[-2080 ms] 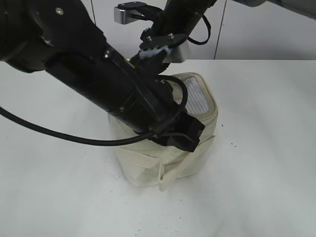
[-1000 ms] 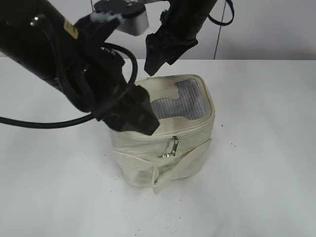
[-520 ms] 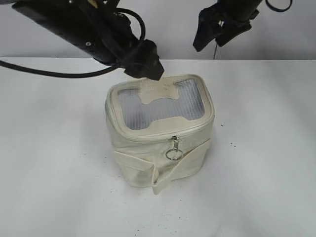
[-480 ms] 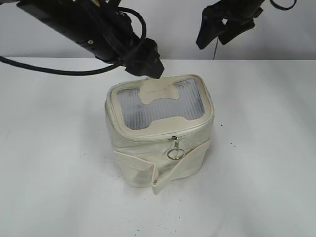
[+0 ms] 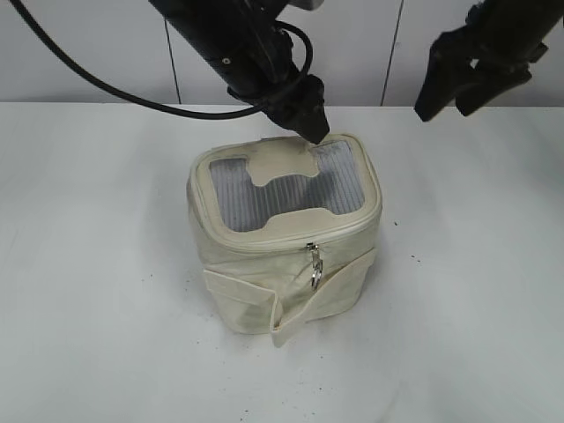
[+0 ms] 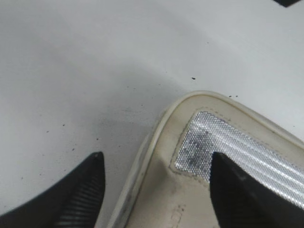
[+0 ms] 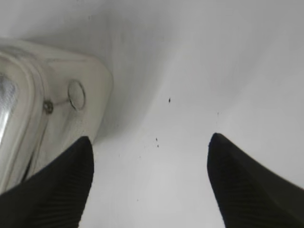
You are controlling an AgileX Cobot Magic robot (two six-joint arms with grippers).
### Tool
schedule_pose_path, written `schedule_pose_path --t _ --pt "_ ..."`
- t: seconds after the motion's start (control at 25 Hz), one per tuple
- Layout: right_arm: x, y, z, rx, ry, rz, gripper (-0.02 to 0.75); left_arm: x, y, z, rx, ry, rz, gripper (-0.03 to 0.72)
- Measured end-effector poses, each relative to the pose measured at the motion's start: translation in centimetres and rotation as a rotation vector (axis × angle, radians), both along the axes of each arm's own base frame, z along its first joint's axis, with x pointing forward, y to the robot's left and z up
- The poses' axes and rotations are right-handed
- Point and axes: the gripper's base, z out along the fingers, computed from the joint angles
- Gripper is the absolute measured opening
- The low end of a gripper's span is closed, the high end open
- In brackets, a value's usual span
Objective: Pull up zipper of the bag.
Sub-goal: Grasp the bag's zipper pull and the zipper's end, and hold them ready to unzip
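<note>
The cream-white boxy bag (image 5: 286,256) stands on the white table (image 5: 106,291). Its lid has a grey mesh panel (image 5: 264,196) and the zipper track (image 5: 300,236) runs round the lid edge. A silver pull with a ring (image 5: 314,267) hangs at the front. My left gripper (image 5: 310,119) is open and empty, just above the lid's back edge; its wrist view shows the lid corner and mesh (image 6: 228,142) between the fingers (image 6: 154,164). My right gripper (image 5: 449,88) is open and empty, raised at the right, away from the bag. Its wrist view shows the bag's side (image 7: 28,114) with a ring pull (image 7: 76,94).
A flat strap band (image 5: 291,304) crosses the bag's front and ends in a loose flap. A grey wall (image 5: 370,48) stands behind the table. Small dark specks lie on the tabletop (image 5: 414,257).
Both arms have lifted off the bag and drawn back. The left gripper went from the front to the lid's back edge, the right swung away to the right. The front ring pull hangs free.
</note>
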Motion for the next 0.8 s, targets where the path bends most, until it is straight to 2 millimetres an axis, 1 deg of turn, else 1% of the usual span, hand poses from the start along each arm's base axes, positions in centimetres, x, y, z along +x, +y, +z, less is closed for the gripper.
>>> schedule_pose_path --t 0.12,0.24,0.32,0.36,0.4,0.48,0.52,0.56,0.6,0.64,0.72,0.8 --pt "-1.8 -1.0 -1.4 -0.018 0.058 0.037 0.555 0.9 -1.0 -1.3 0.026 0.037 -0.049 0.526" --pt "-3.6 -1.5 -3.1 -0.032 0.120 0.079 0.555 1.4 -1.5 -2.2 0.048 0.072 -0.083 0.524" --pt "-4.7 -1.5 -4.4 -0.024 0.152 0.103 0.555 1.4 -1.7 -2.6 0.049 0.112 -0.103 0.494" --pt "-5.1 -1.5 -5.1 -0.014 0.150 0.113 0.555 1.3 -1.8 -2.8 0.045 0.129 -0.108 0.459" --pt "-5.7 -1.4 -5.9 0.002 0.149 0.118 0.555 1.3 -1.9 -3.0 0.044 0.146 -0.113 0.405" --pt "-6.7 -1.1 -7.0 0.041 0.111 0.138 0.555 1.2 -1.9 -3.1 0.045 0.162 -0.120 0.255" --pt "-7.2 -1.1 -7.6 0.054 0.083 0.139 0.555 1.2 -1.9 -3.2 0.049 0.165 -0.126 0.156" --pt "-7.7 -1.0 -8.2 0.069 0.050 0.146 0.554 1.2 -1.8 -3.2 0.053 0.168 -0.139 0.088" --pt "-8.0 -0.9 -8.6 0.080 0.021 0.154 0.554 1.2 -1.8 -3.3 0.055 0.171 -0.157 0.057" --pt "-8.3 -0.9 -9.2 0.083 -0.005 0.158 0.554 1.1 -1.8 -3.2 0.053 0.169 -0.179 0.048" --pt "-8.7 -0.7 -10.2 0.098 -0.057 0.156 0.554 0.9 -1.8 -3.1 0.043 0.176 -0.230 0.048" --pt "-8.8 -0.6 -10.6 0.109 -0.099 0.165 0.554 0.7 -2.0 -3.1 0.015 0.180 -0.288 0.047"
